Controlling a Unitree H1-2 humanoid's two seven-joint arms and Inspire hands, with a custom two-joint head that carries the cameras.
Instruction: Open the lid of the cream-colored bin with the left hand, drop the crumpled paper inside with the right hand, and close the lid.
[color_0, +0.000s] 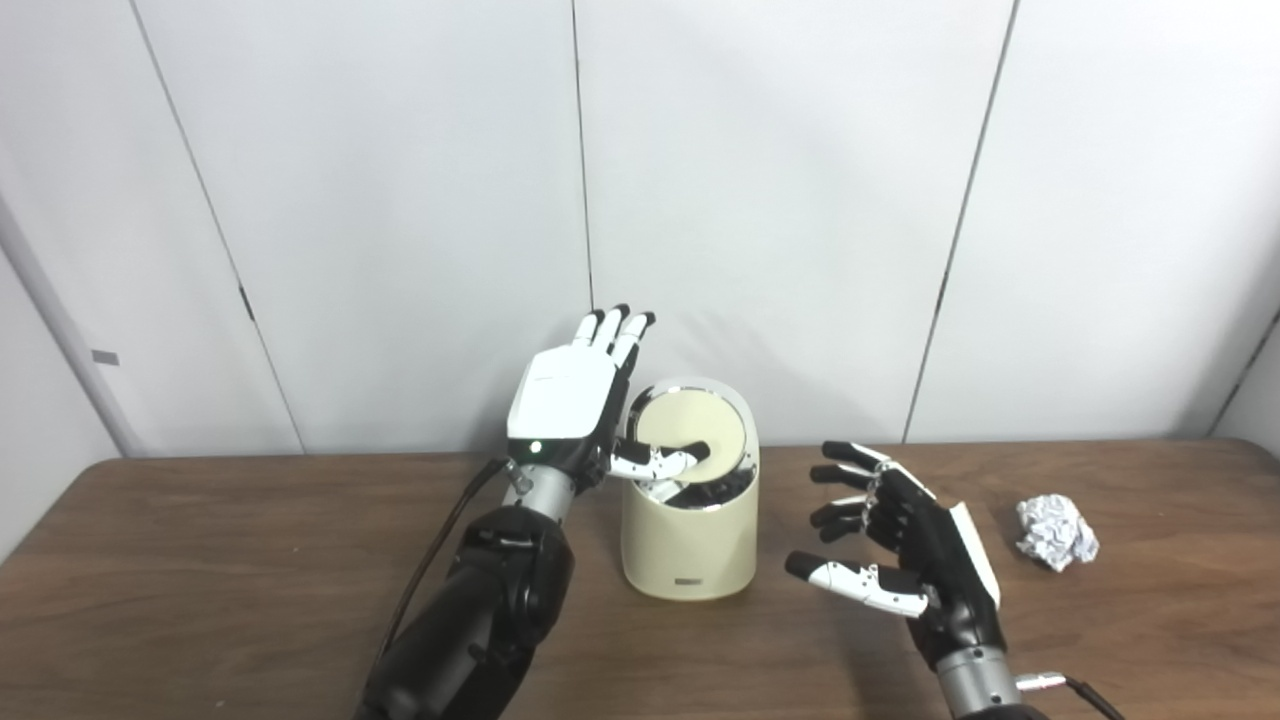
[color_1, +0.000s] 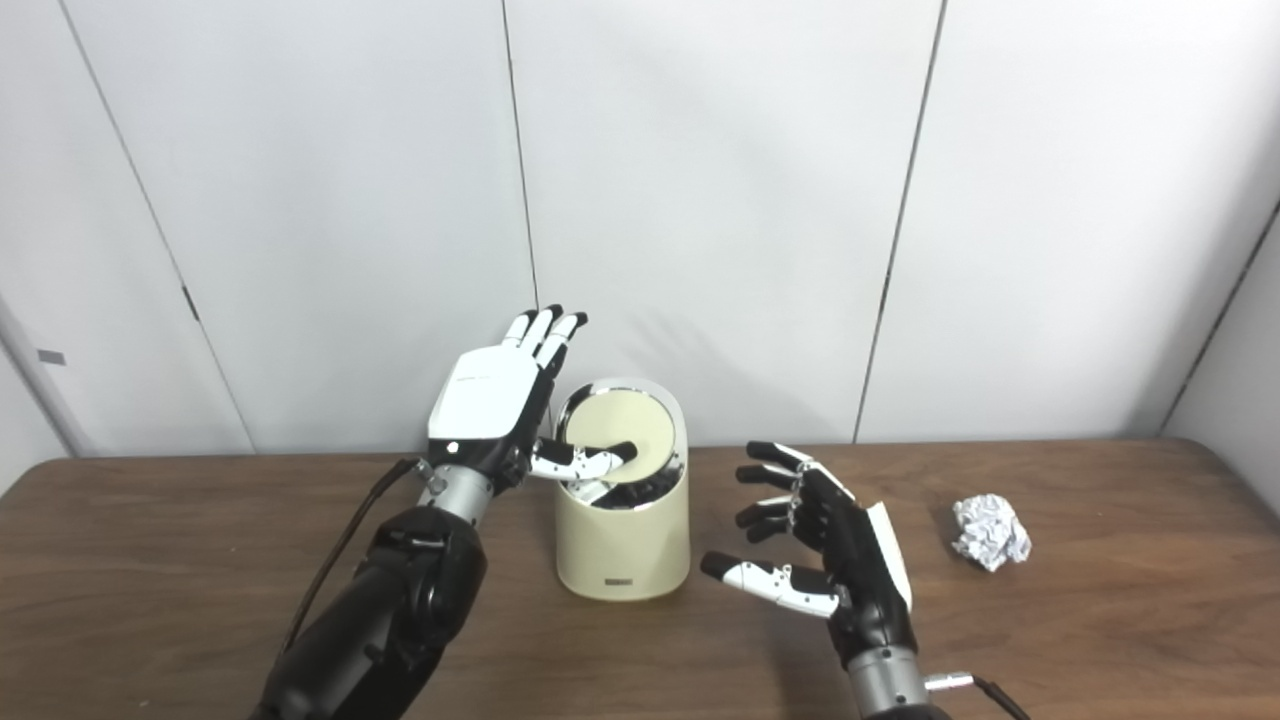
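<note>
Standing mid-table: cream bin (color_0: 690, 540), its round lid (color_0: 690, 432) shut, shiny dark rim showing below.
Left hand (color_0: 565, 405): raised beside the bin, fingers straight and apart, thumb across the lid.
Right hand (color_0: 900, 540): right of bin, fingers partly curled, empty.
Crumpled paper (color_0: 1056, 532): on the table (color_0: 200, 560), beyond the right hand.

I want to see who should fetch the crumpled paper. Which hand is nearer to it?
Right. The right hand hovers partly curled between the bin and the crumpled paper, not touching it. The left hand is beside the bin, its thumb on the shut lid.
</note>
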